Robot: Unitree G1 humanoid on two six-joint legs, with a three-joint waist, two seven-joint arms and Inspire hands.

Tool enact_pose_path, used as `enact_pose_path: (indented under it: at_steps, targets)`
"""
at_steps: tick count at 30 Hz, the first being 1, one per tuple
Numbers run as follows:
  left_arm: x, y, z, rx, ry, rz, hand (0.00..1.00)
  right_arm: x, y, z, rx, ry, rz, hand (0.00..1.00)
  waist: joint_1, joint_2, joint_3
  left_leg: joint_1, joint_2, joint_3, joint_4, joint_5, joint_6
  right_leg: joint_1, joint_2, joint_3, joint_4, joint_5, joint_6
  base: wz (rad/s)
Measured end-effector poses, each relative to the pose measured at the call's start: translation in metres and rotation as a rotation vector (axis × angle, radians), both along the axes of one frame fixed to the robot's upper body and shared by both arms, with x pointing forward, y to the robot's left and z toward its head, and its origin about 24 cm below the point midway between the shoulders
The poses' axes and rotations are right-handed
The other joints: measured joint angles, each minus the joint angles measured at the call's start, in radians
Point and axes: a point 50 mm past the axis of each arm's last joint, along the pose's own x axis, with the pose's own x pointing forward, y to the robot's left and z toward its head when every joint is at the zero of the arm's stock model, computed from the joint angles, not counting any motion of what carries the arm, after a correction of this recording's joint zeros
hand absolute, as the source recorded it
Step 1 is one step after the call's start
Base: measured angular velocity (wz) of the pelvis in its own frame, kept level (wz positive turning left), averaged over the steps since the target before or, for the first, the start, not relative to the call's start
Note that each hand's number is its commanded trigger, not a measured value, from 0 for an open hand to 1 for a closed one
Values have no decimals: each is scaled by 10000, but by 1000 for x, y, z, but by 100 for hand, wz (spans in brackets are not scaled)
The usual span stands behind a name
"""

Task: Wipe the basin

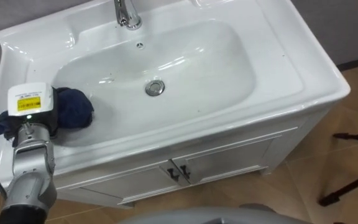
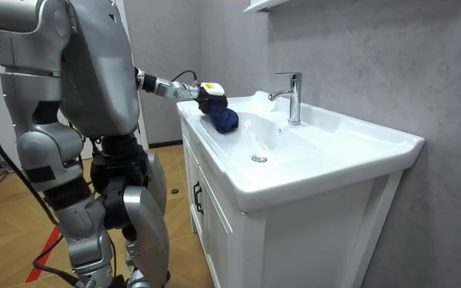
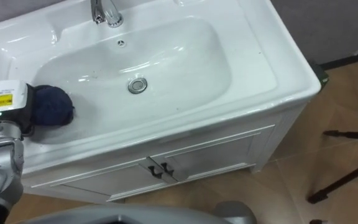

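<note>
Grey walls are seen behind the basin (image 1: 291,68). On its left slope a blue cloth (image 1: 74,109) is touched by the left hand (image 1: 36,115); the fingers are hidden, so their state cannot be told.

You see a white cabinet (image 1: 241,152), with dark door handles (image 1: 179,172) at its middle. Black tripod legs (image 1: 347,186) stand on the wood floor (image 1: 328,155) to its right. A grey wall (image 2: 374,64) is behind it.

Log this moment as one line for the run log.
left robot hand: on dark blue cloth | cloth: left side of white basin bowl | drain: uncovered, apart from cloth
</note>
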Motion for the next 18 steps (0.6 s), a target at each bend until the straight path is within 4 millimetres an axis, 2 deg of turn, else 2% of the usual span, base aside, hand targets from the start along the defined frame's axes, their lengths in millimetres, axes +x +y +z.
enact_pose_path:
  at_steps: [10, 14, 18]
  targets:
    - [4, 21, 26, 548, 59, 767, 100, -12, -7, 3, -296, 269, 2, 0, 95, -38, 0, -32, -29, -44, 11, 0, 0, 47, -22, -9, -36, 2, 34, 3]
    - [6, 21, 34, 504, -56, 789, 100, -14, -6, 3, -263, 222, -44, 0, 99, -103, 0, -136, -76, -267, 67, 0, 1, 62, -94, -187, -48, -2, 67, 14]
    - [9, 19, 38, 466, -202, 704, 100, -16, -6, 2, -299, 206, -9, 0, 208, -134, 4, -137, -77, -254, 64, 0, 1, 70, -97, -189, -59, 12, 85, 3]
